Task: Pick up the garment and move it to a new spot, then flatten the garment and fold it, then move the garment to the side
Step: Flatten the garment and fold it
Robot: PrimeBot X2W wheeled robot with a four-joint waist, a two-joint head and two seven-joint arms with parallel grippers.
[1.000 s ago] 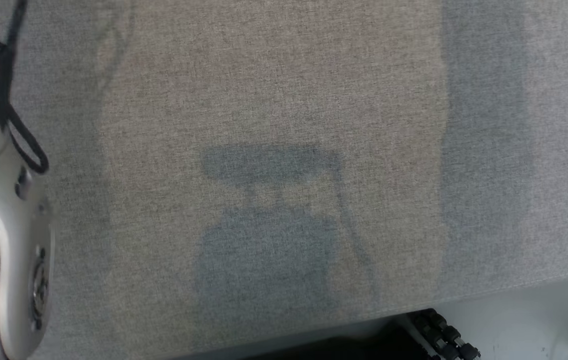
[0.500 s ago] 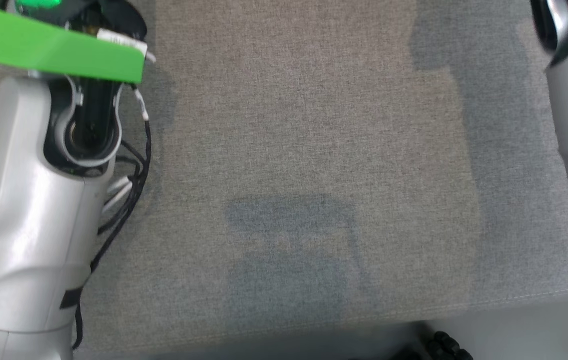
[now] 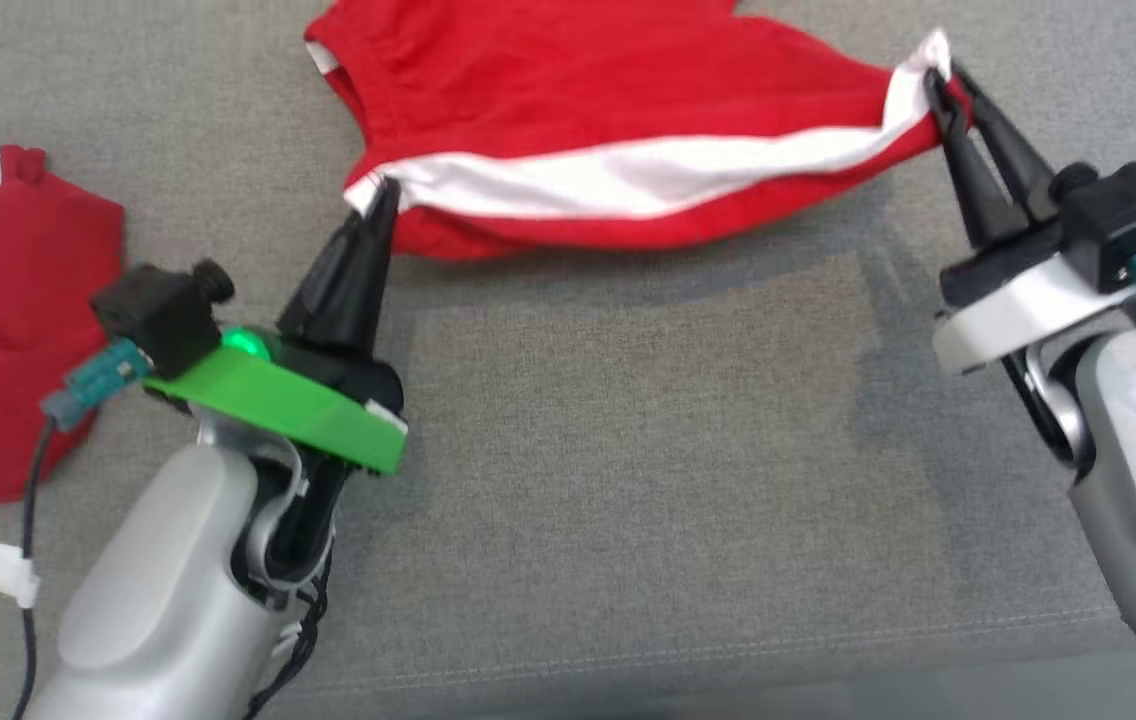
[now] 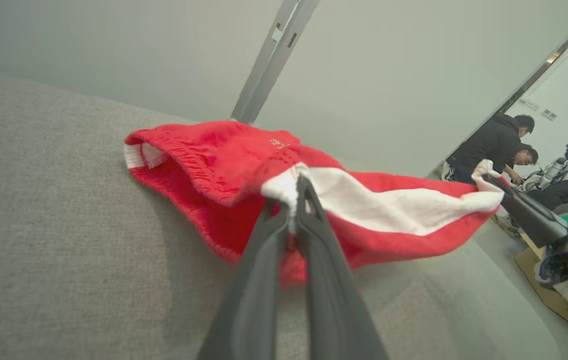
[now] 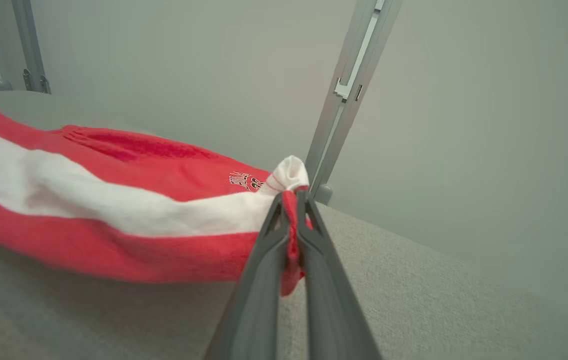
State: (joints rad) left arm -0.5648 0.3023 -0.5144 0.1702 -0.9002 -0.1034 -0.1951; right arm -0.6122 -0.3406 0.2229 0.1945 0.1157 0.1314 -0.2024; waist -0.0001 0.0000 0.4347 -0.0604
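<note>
Head view: the garment (image 3: pixel 628 120) lies at the far side of the grey fabric surface (image 3: pixel 628 450), red with a broad white stripe along its near edge. That edge is stretched between the two grippers. The left gripper (image 3: pixel 383 195) is clamped on the stripe's left end and the right gripper (image 3: pixel 938 80) on its bunched white right corner. The garment's far part is cut off by the top edge. No writing can be made out here. A second red garment (image 3: pixel 8 300) sits crumpled at the left, well apart, partly cut off by the frame.

Left wrist view: the two dark fingers meet on white cloth at the stripe's end. A gathered, elastic-looking hem opens to the left, showing a white lining. A small pale mark (image 4: pixel 278 143) is stitched on the red, too small to read. People (image 4: pixel 494 150) stand blurred in the background.

Right wrist view: the fingers pinch a knot of white and red cloth. Just beside it sits a printed emblem (image 5: pixel 244 180) in dark and white lettering, too blurred to read. The garment's left end runs out of frame
</note>
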